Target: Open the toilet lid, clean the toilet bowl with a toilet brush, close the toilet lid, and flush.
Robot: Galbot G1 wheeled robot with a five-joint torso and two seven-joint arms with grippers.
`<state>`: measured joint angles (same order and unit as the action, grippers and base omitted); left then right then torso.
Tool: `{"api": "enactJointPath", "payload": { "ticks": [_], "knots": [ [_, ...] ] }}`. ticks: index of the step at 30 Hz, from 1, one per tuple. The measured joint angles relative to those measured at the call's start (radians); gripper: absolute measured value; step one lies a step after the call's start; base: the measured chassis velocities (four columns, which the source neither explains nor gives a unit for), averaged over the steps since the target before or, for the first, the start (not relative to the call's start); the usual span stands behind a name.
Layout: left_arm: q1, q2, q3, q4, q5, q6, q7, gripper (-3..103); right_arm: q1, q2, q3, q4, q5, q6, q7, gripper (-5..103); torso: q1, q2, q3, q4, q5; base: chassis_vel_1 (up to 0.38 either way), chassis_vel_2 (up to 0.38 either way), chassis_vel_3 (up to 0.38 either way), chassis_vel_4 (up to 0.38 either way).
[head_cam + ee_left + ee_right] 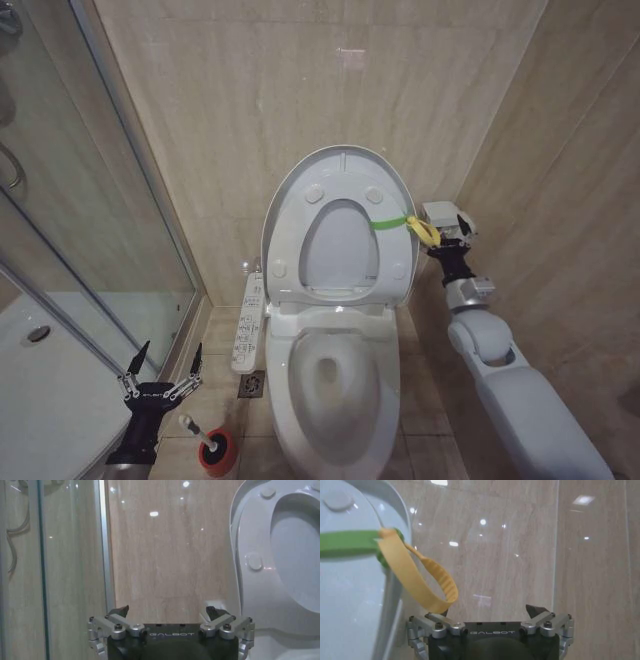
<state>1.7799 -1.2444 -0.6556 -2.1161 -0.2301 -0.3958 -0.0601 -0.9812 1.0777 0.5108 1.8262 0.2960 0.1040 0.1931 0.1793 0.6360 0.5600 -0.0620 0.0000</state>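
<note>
From the head camera we see the glossy oval lid (340,225) upright behind the white ceramic bowl (330,390). Our left gripper (164,368), jaws wide, hangs left of the bowl, just above the brush (196,430) in its red cup (218,452).

Our left wrist shows the lid's edge beside beige tile.

Our right wrist shows the right gripper (487,611) open, one finger touching the yellow strap (422,581).

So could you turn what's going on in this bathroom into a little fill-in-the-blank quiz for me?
1. The toilet lid stands ____ against the wall.
2. The toilet brush sits in a small ____ cup on the floor.
3. The yellow strap loops over a finger of the ____ gripper.
4. The left gripper hovers above the brush with its fingers ____.

Missing words: raised; red; right; open
</note>
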Motion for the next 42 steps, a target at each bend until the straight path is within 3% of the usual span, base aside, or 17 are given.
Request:
{"api": "enactJointPath", "payload": {
  "ticks": [9, 18, 31, 42],
  "knots": [
    [0.0, 0.0, 0.0, 0.0, 0.0, 0.0, 0.0, 100, -0.037, -0.005, 0.034, 0.033, 0.002, -0.003, 0.002, 100, 0.0, 0.0, 0.0, 0.0003, 0.0, 0.0, 0.0, 0.0, 0.0],
    [0.0, 0.0, 0.0, 0.0, 0.0, 0.0, 0.0, 100, 0.016, -0.033, 0.063, -0.038, -0.019, 0.004, 0.002, 100, 0.0, 0.0, 0.0, -0.0002, 0.0001, 0.0, 0.0, 0.0, 0.0],
    [0.0, 0.0, 0.0, 0.0, 0.0, 0.0, 0.0, 100, 0.198, 0.04, 0.002, -0.151, -0.052, -0.021, 0.017, 100, 0.0, 0.0, 0.0, -0.0001, 0.0001, 0.0, 0.0, 0.0, 0.0],
    [0.0, 0.0, 0.0, 0.0, 0.0, 0.0, 0.0, 100, 0.315, 0.063, -0.055, -0.226, -0.058, -0.021, 0.017, 100, 0.0, 0.0, 0.0, -0.0001, 0.0, 0.0, 0.0, 0.0, 0.0]
  ]
}}
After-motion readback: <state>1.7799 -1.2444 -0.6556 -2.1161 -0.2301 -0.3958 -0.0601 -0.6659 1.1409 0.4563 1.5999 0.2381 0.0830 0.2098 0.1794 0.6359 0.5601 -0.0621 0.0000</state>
